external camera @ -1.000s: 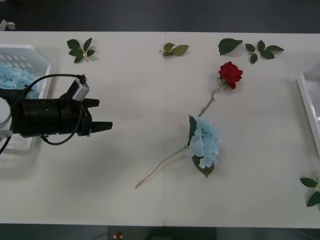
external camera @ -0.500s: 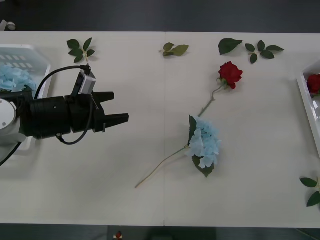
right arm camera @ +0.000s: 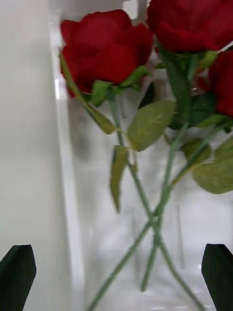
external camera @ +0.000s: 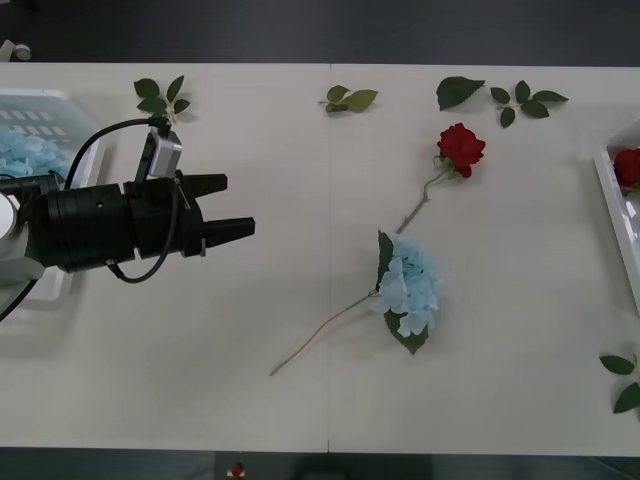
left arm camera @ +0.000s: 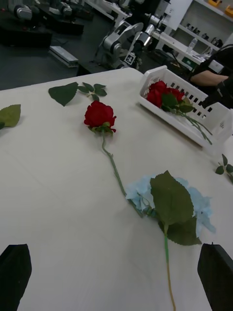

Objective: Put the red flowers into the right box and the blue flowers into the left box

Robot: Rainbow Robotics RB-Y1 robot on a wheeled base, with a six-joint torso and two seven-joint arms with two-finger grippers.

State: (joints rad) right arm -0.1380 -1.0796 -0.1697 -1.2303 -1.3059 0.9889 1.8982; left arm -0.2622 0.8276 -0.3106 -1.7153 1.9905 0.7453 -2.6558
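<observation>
Fingers point(external camera: 232, 229) spread apart and holding nothing, the left gripper point(external camera: 222, 207) reaches out over the pale worktop point(external camera: 300, 150) on the robot's left side, its black arm extending from beside the left box point(external camera: 70, 105), a white slotted basket at the worktop's left edge in which pale-blue hydrangea heads point(external camera: 25, 152) already lie. Well ahead of those fingers, near the middle of the worktop, one blue hydrangea point(external camera: 410, 285) lies on its side with its broad green leaves and a long thin stem trailing toward the near edge; just beyond it lies a single red rose point(external camera: 461, 148), whose stem runs down to meet the hydrangea's leaves. The left wrist view looks across the same pair, the rose point(left arm camera: 99, 115) farther off and the hydrangea point(left arm camera: 194, 204) nearer, with the right box point(left arm camera: 182, 109) beyond them holding a cluster of red roses point(left arm camera: 162, 95). In the front view that box point(external camera: 615, 195) shows as a white rim at the worktop's right edge, a red bloom point(external camera: 628, 165) inside it. The right gripper point(right arm camera: 116, 277) hangs directly above this box point(right arm camera: 65, 194), its two black fingers point(right arm camera: 17, 277) wide apart with nothing between them, over three red roses point(right arm camera: 104, 48) whose green stems cross on the box floor. Loose green leaf sprigs point(external camera: 162, 98) are scattered along the far side of the worktop, and more leaves point(external camera: 625, 380) lie near its right front corner.
</observation>
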